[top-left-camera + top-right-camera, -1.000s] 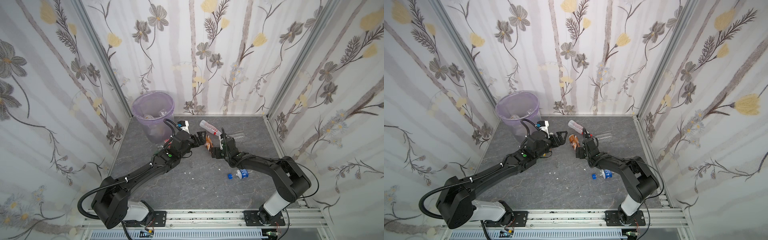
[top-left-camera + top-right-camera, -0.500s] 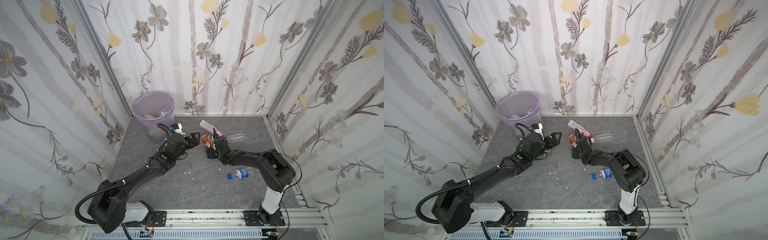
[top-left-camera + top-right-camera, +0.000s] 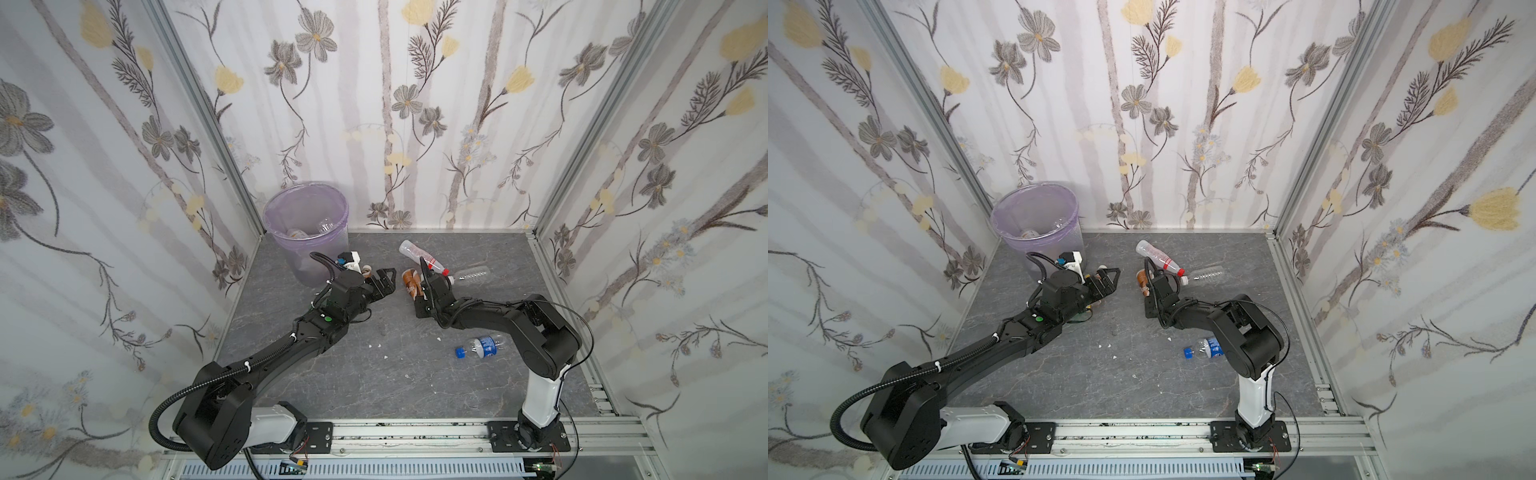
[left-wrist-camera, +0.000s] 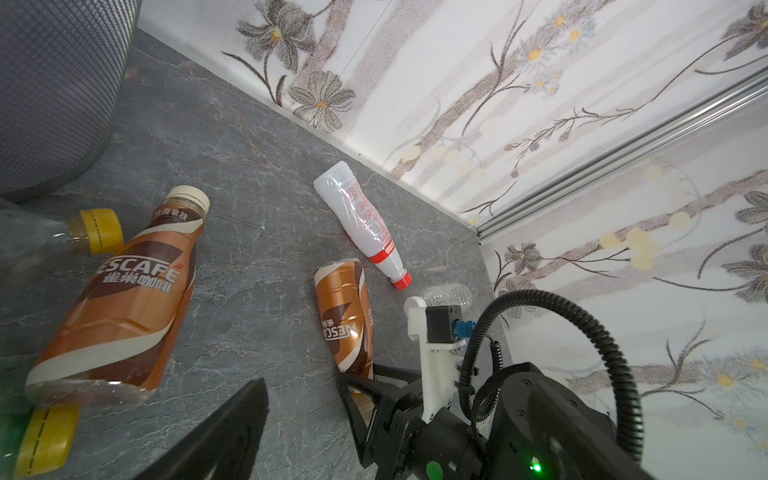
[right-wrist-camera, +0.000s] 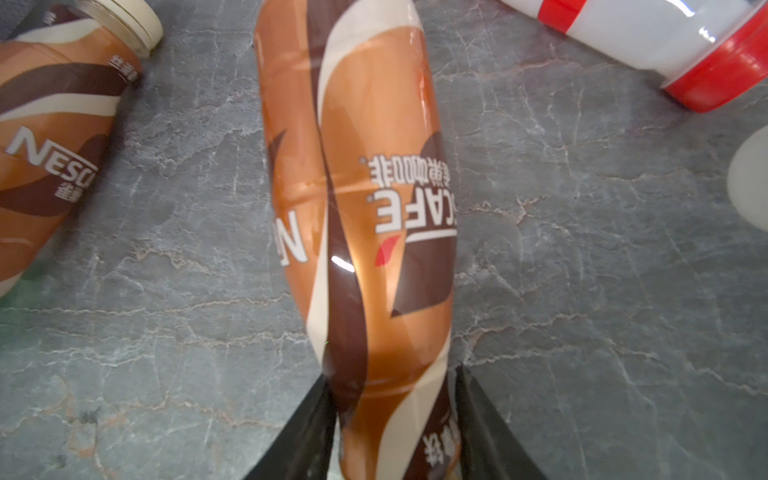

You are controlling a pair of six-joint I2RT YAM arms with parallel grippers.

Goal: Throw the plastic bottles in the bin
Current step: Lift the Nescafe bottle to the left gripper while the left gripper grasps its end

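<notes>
right gripper (image 5: 392, 382) clamped on the coffee bottle (image 5: 365, 187), left gripper (image 3: 384, 284) gaping, we next lift toward the bin (image 3: 291, 259) beyond it.

We've got a black left arm (image 3: 282, 353) and right arm (image 3: 548, 340), white base links (image 3: 540, 399), corrugated cables (image 4: 540, 297), green dot (image 3: 328, 319).

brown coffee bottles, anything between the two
No, only bare tabletop between the bin-side coffee bottle and the gripped coffee bottle, shown in the left wrist view.
</notes>
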